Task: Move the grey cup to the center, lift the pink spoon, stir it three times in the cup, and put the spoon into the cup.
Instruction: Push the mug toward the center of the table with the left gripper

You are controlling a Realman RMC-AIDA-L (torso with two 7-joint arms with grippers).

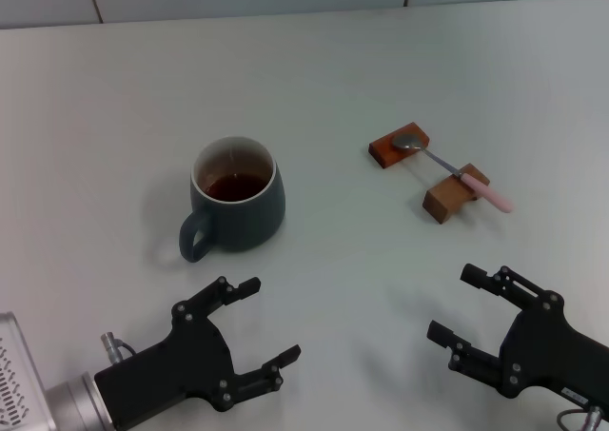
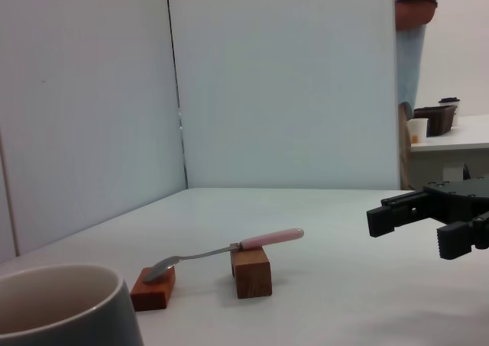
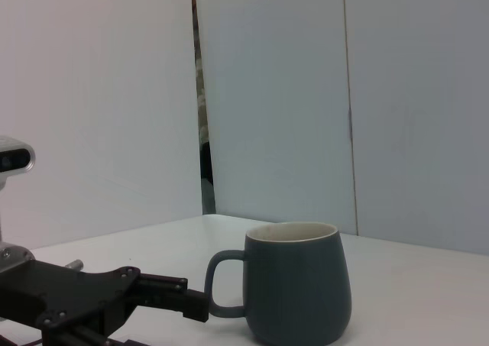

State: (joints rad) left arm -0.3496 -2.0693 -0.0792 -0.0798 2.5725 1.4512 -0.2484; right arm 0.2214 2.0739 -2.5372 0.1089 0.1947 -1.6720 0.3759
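Left gripper (image 1: 254, 325) is wide open, holding nothing, just near of the grey cup (image 1: 236, 205); grasp its handle squarely, then slide the cup right without spilling. Right gripper (image 1: 466, 312) open, idle.

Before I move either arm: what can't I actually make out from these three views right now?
- The liquid in the grey cup: hidden by the cup's wall in both wrist views; only the head view shows it.
- The cup in the left wrist view: cut off by the picture's edge, handle out of frame.
- The pink spoon and its wooden blocks: absent from the right wrist view.
- Left gripper and right gripper: both open, arms cut off by the head view's bottom edge.
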